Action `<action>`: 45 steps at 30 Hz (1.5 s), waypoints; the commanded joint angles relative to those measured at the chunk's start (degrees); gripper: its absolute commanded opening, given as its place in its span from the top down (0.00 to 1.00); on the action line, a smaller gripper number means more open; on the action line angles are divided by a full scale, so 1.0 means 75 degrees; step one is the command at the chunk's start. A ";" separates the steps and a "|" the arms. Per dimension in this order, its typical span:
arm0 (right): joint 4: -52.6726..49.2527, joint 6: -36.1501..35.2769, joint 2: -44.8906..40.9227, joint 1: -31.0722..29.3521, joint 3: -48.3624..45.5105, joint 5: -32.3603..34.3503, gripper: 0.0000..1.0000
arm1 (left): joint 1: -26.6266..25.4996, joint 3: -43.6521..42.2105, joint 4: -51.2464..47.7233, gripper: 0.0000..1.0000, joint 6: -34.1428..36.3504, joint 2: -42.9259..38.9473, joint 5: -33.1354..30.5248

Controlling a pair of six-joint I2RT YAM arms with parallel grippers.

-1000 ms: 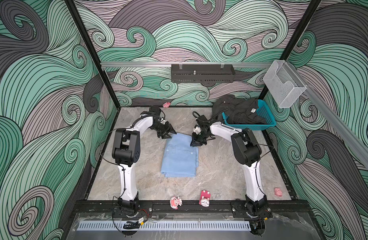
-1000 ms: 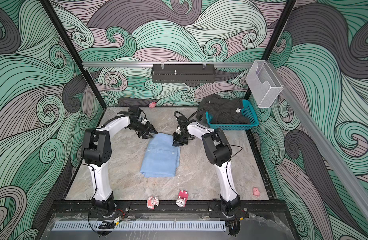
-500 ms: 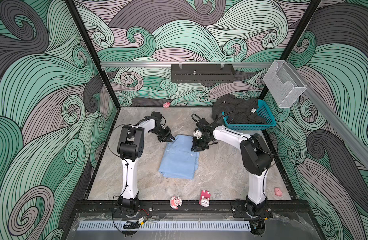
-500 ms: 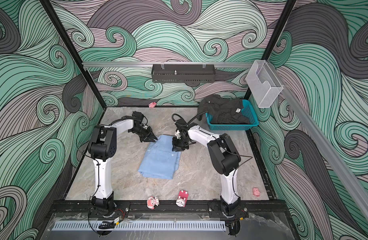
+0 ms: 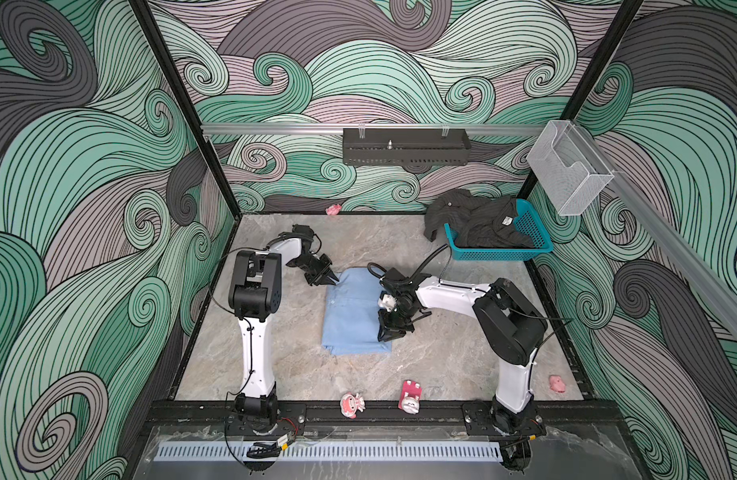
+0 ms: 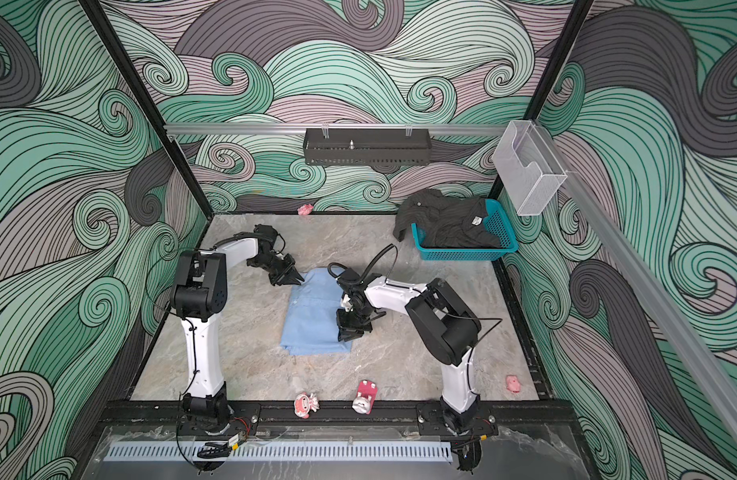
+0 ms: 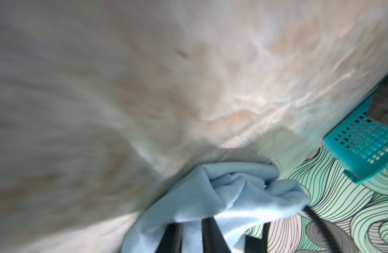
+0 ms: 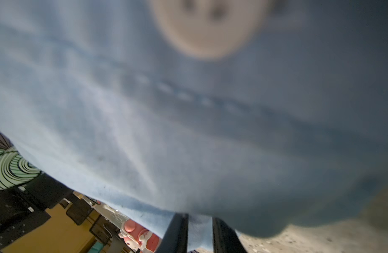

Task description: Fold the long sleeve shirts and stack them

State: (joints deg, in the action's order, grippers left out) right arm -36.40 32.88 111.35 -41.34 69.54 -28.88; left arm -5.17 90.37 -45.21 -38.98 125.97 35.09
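Teal basket [image 5: 500, 252] holds the dark shirt [image 5: 479, 224]; light blue shirt [image 5: 352, 316] lies lengthwise near-to-far, pinched by left hand [image 5: 332, 280] and right hand [image 5: 385, 336]

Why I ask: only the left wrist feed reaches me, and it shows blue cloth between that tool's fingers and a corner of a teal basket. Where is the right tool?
Observer: In a top view the right tool is at the right edge of the blue shirt, toward its near end.
Operator: Is it gripping cloth?
Observer: Yes. The right wrist view shows blue cloth caught between its fingers.
Operator: And the other shirt?
Observer: The dark shirt lies heaped in the basket, with one part hanging over the rim.
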 commanded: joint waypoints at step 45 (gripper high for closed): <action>0.2725 -0.0912 -0.6570 0.2349 -0.3651 0.0674 0.47 | -0.4246 -0.2150 -0.0728 0.01 0.4276 -0.4076 -0.5745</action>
State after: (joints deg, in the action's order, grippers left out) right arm -14.17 27.94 63.13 -23.77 43.48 -25.43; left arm -35.53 72.16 -50.30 -10.57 91.22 -3.42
